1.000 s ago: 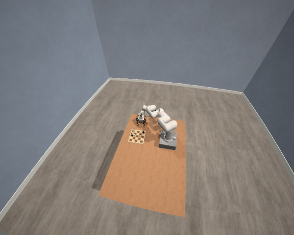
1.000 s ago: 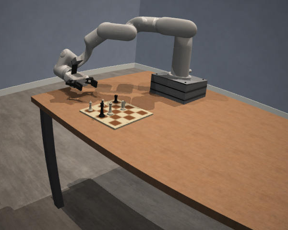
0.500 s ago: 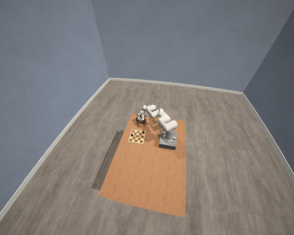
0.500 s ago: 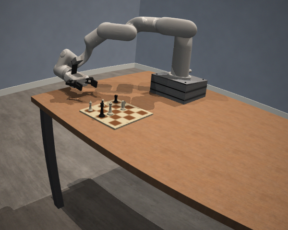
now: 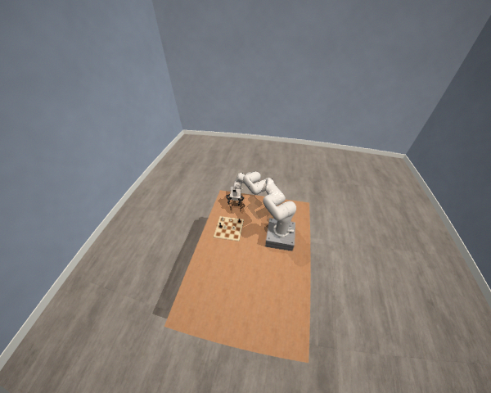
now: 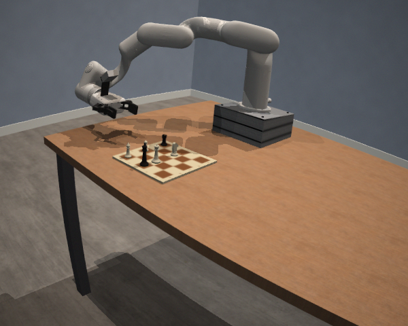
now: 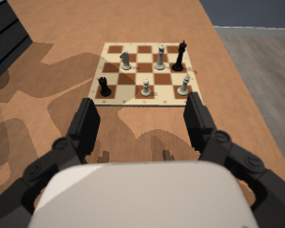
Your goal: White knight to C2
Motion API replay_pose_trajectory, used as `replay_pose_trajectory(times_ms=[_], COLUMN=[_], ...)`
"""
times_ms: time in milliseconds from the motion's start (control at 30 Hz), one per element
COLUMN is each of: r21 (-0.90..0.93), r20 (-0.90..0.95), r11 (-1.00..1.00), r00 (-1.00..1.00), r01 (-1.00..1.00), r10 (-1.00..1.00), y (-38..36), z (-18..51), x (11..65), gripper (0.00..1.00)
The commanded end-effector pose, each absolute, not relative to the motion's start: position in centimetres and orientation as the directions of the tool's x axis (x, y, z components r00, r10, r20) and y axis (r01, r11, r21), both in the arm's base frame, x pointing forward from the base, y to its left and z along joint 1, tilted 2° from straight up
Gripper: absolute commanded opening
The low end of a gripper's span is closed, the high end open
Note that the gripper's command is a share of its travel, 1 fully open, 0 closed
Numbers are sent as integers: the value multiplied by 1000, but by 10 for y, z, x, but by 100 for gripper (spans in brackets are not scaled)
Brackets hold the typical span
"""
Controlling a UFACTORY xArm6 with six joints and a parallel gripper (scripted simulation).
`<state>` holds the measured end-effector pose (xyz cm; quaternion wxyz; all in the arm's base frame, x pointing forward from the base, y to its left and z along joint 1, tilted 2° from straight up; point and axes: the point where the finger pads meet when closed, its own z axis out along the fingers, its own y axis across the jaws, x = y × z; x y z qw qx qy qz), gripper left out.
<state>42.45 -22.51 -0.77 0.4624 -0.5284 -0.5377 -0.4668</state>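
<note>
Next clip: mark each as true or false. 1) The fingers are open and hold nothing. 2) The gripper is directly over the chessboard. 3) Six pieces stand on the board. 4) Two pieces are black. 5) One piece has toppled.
1) True: the gripper is open, nothing between its fingers.
2) False: it hangs over bare table, off the edge of the chessboard.
3) True: six pieces stand there, the white knight among them.
4) True: a black rook and a tall black piece.
5) False: all six are upright.
</note>
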Motion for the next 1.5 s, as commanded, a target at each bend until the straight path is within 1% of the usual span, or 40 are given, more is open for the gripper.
replay_pose_trajectory(times_ms=[0, 200, 500, 600, 800, 867, 900, 933, 967, 1033, 1067, 1133, 1167, 1233, 1267, 1333, 1367, 1433, 1467], r21=[15, 15, 17, 17, 31, 31, 38, 38, 45, 45, 52, 52, 60, 60, 66, 66, 71, 71, 74], r20=[990, 990, 988, 980, 912, 912, 883, 883, 849, 849, 807, 807, 759, 759, 705, 705, 646, 646, 583], r11=[1, 1, 7, 30, 159, 159, 204, 204, 257, 257, 317, 317, 383, 383, 454, 454, 528, 528, 602], r00=[-15, -15, -18, -23, -94, -94, -128, -128, -173, -173, -227, -227, -291, -291, -364, -364, -442, -442, -524], r01=[1000, 1000, 1000, 999, 987, 987, 978, 978, 965, 965, 947, 947, 922, 922, 889, 889, 846, 846, 795], r10=[142, 142, 150, 199, 400, 400, 451, 451, 500, 500, 545, 545, 583, 583, 609, 609, 623, 623, 621], y=[-226, -226, -225, -216, -177, -177, -167, -167, -157, -157, -146, -146, -137, -137, -127, -127, -118, -118, -109], z=[18, 47, 46, 43, 30, 30, 27, 27, 25, 25, 23, 23, 22, 22, 21, 21, 22, 22, 23], x=[426, 428, 429, 434, 444, 444, 444, 444, 443, 443, 442, 442, 439, 439, 436, 436, 432, 432, 428], gripper=[100, 100, 100, 100, 100, 100, 100, 100, 100, 100, 100, 100, 100, 100, 100, 100, 100, 100, 100])
